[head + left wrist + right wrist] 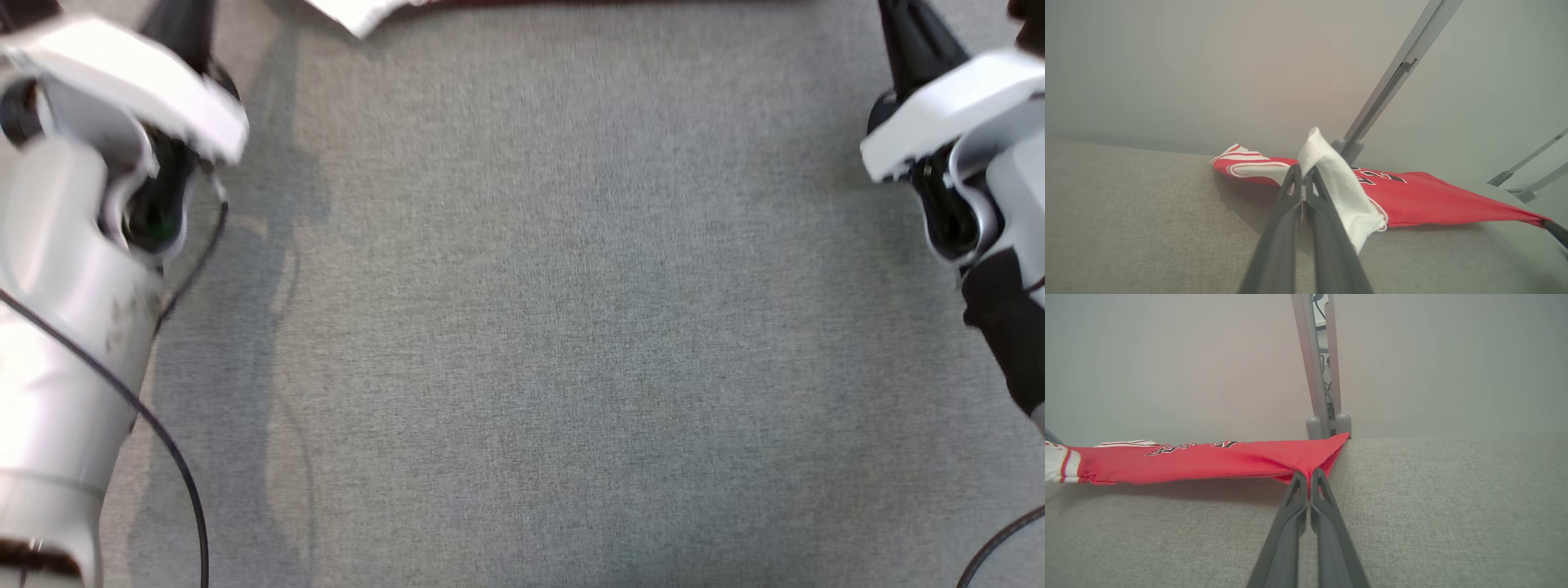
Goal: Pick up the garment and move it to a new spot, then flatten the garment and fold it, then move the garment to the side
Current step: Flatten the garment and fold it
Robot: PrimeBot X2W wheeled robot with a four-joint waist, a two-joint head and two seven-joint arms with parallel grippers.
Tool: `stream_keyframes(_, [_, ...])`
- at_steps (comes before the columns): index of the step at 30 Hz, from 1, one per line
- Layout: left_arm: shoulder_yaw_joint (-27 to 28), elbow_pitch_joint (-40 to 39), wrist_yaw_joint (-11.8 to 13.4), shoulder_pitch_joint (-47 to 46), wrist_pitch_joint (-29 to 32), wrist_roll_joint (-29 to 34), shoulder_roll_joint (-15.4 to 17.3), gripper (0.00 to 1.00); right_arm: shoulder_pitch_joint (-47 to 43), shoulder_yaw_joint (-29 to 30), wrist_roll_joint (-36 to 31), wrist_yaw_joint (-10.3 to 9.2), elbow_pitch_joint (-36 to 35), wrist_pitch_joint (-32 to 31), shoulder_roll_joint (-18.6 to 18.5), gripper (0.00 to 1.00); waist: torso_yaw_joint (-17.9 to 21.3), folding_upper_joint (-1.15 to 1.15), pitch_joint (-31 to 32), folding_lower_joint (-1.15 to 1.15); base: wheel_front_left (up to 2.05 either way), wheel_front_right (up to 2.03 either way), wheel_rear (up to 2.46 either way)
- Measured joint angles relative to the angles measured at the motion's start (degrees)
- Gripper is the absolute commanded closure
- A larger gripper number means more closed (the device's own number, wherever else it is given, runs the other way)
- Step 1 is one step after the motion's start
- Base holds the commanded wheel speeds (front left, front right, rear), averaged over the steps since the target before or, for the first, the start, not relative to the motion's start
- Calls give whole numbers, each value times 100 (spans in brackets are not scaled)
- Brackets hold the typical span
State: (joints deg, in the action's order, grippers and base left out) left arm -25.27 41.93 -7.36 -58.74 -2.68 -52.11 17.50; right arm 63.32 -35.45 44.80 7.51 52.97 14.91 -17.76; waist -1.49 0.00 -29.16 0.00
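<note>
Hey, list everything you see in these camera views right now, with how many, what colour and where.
garment: one, red with white trim and black lettering, stretched between both grippers over the table's far part.
table: one, grey fabric top, beneath the garment and grippers.
frame posts: several, grey metal, behind the table.
wall: one, pale, behind the posts.
cables: three, black, two by the left forearm and one at the head view's lower right.
left gripper: one, dark fingers, shut on the garment's white edge.
right gripper: one, dark fingers, shut on a red corner.
forearms: two, pale, at the head view's sides.
</note>
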Motion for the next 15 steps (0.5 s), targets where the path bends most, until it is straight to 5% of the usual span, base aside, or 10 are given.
stream_keyframes(15, [-1608, -920, -7, 1624, 275, 49, 1065, 100, -812, -297, 358, 0, 189, 0, -2, 100, -34, 0, 1116, 0, 0, 0, 0])
